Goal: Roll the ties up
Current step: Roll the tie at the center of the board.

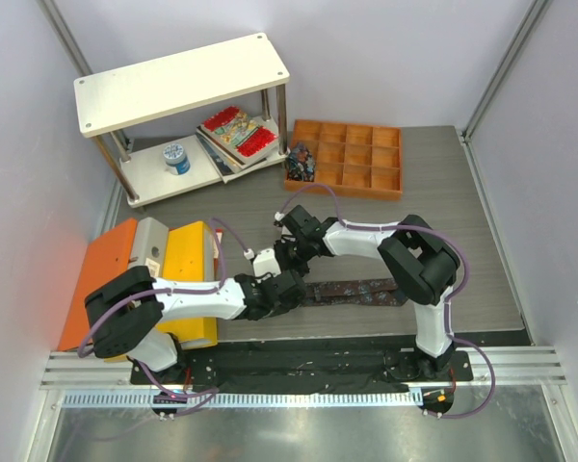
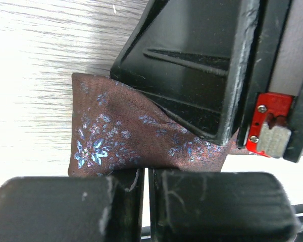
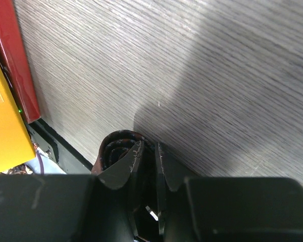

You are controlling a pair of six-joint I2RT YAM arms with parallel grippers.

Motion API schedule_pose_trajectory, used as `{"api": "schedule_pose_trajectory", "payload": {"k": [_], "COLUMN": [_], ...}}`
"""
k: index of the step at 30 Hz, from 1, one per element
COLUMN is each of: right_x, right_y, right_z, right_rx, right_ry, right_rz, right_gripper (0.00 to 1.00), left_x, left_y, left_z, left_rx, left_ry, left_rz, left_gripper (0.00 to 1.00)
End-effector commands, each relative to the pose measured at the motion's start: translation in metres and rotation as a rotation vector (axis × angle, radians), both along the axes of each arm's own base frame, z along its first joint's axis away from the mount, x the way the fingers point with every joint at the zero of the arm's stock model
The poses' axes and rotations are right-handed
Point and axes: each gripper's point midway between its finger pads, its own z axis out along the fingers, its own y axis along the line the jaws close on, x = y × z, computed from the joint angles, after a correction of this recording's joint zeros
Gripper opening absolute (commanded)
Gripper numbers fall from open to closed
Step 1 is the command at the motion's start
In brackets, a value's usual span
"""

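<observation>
Left fingers (image 2: 65, 206) on tie (image 2: 116, 136) edge

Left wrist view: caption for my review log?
Left claw pinching the maroon, blue-flowered tie on grey wood-grain table, right arm's black housing close above.

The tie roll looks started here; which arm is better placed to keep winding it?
Right. The right fingers are part open around the tie at its coiled end, so turning that wrist would likely continue the roll. The left fingers only pinch flat fabric beside it.
</observation>
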Motion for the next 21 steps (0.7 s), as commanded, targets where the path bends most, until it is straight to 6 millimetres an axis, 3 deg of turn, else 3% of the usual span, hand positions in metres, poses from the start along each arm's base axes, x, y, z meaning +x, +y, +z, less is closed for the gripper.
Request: {"api": "schedule_pose_trajectory", "payload": {"k": [1, 5, 13, 16, 21], "right_x": [-0.024, -0.029, -0.026, -0.016, 0.026], "right_y": [0.000, -0.004, -0.006, -0.014, -0.036], "right_z": [0.008, 0.007, 0.026, 0.019, 0.024], "right_rx": [0.019, 0.017, 0.030, -0.021, -0.140], "right_ry": [0.090, 0.106, 0.072, 0.045, -0.065], "right_rz": [0.032, 0.025, 0.003, -0.039, -0.158], "right_gripper": [0.22, 0.24, 0.26, 0.27, 0.34], "left_x": [0.012, 0.015, 0.015, 0.013, 0.008], "left_y": [0.024, 0.025, 0.025, 0.025, 0.024], "left_z": [-0.008, -0.009, -0.007, -0.007, -0.006], "left_rx": [0.114, 0.135, 0.138, 0.135, 0.107], "left_ry": [-0.038, -0.040, -0.038, -0.032, -0.020], "left_rz": [0.035, 0.030, 0.031, 0.027, 0.007], "left_gripper": [0.04, 0.04, 0.07, 0.08, 0.11]}}
